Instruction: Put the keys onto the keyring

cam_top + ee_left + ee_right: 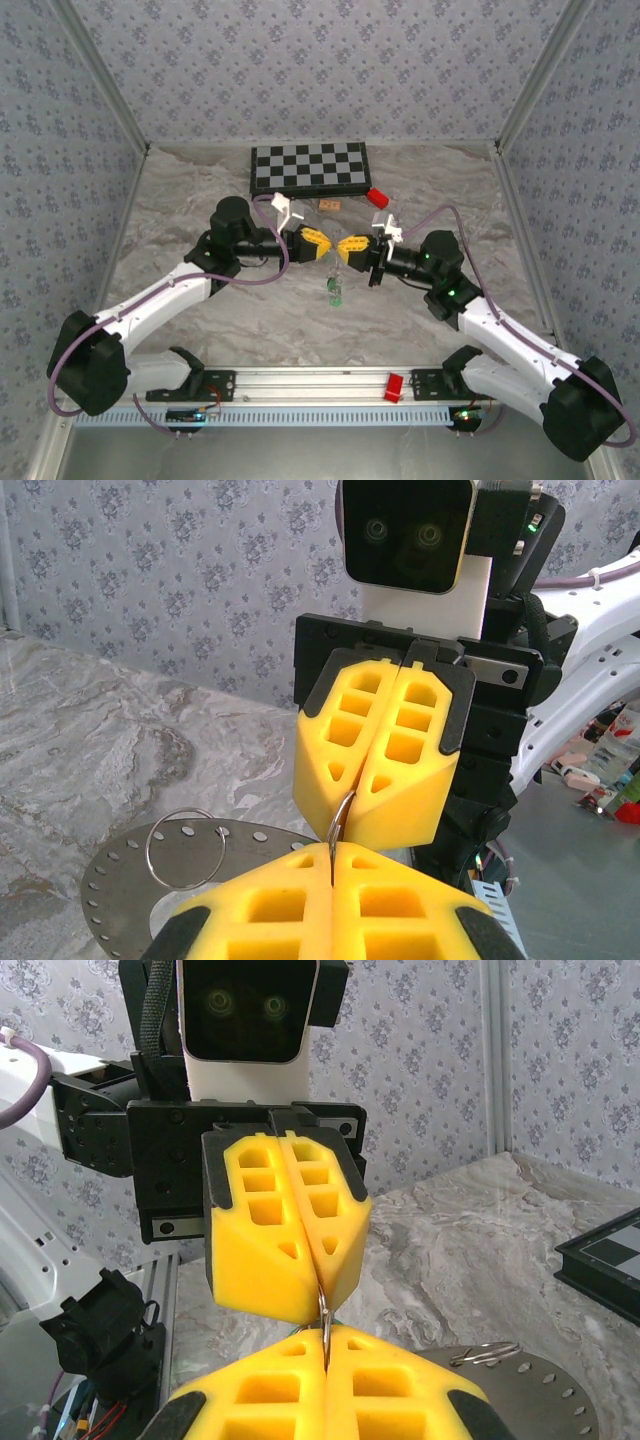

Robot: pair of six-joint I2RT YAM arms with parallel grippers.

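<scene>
While the two arms are meeting over the middle of the marble surface (200, 310), the left gripper (320, 245) and the right gripper (346, 247) are facing tip to tip with a small gap between them. Each pair of yellow foam fingers (400, 750) is closed tight on the same thin curved wire (340, 825). Whether that wire is a ring seen edge-on or part of a key cannot be told.

The keyring (185, 848), a thin pale hoop, is sitting free of both grippers. It appears to be lower than the closed fingers and on their far side, over a flat perforated metal disc (105, 900).

The keys (335, 290), green-headed, are showing just near of the fingertips in the overhead view. It is unclear whether they are lying on the surface or hanging.

By their look, the keys are likely to be feather-light and stiff, and easily flicked away. The plastic head is offering the broadest hold and would leave the hole free. The hoop is looking hard, springy and slippery against foam, so it is probably best pinched across its rim, away from the split.

Nothing here is serving as a true container. The disc is the nearest thing to a tray, and the hoop is all it can be seen carrying.
</scene>
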